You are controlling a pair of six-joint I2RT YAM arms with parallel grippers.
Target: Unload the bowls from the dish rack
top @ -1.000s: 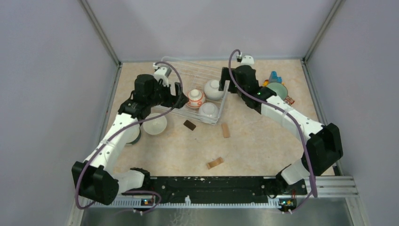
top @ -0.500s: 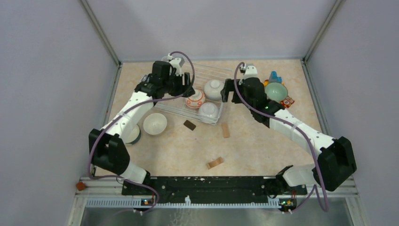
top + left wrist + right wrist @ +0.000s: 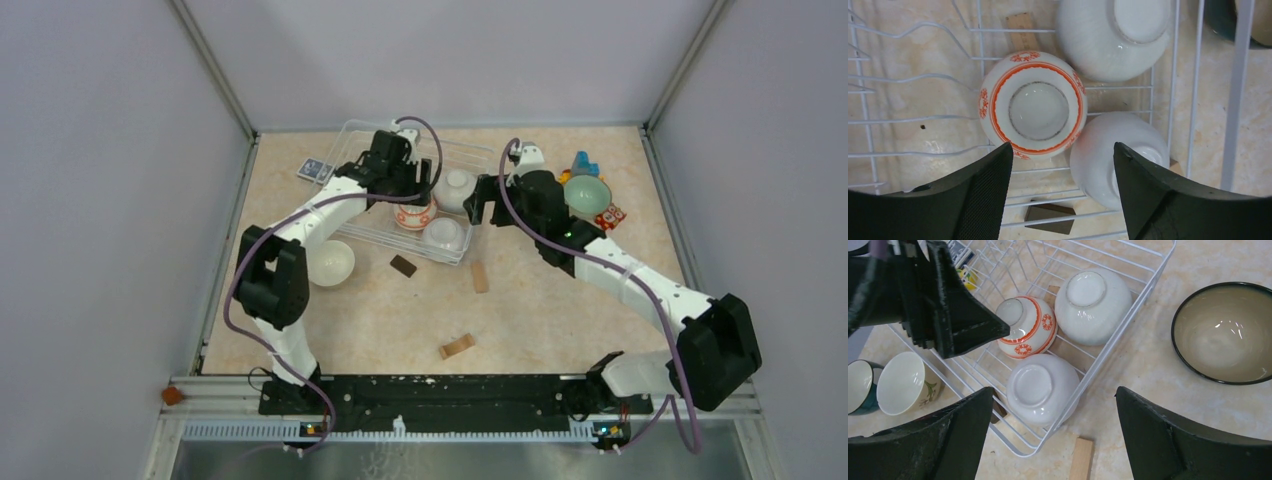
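Observation:
The white wire dish rack point(image 3: 460, 150) holds three upturned bowls: an orange-patterned bowl point(image 3: 414, 213), a white bowl point(image 3: 456, 188) behind it and another white bowl point(image 3: 444, 234) at the front. My left gripper point(image 3: 1063, 150) hangs open over the rack, just short of the orange-patterned bowl point(image 3: 1033, 105) and beside the front white bowl point(image 3: 1118, 155), holding nothing. My right gripper point(image 3: 1054, 395) is open and empty beside the rear white bowl at the rack's right rim point(image 3: 1124, 325). Outside the rack stand a beige bowl point(image 3: 330, 262), a teal bowl point(image 3: 858, 385) and a dark-rimmed pale bowl point(image 3: 586, 192).
A dark brown block point(image 3: 403, 265) and a wooden block point(image 3: 480, 276) lie in front of the rack, another wooden block point(image 3: 457, 346) nearer the bases. A blue patterned card point(image 3: 316, 170) lies left of the rack. Small colourful toys point(image 3: 583, 163) sit at the far right.
My left arm has swung right from the rack's left side to above the orange-patterned bowl, uncovering the blue card. The right gripper has shifted slightly towards the bases at the rack's right edge.

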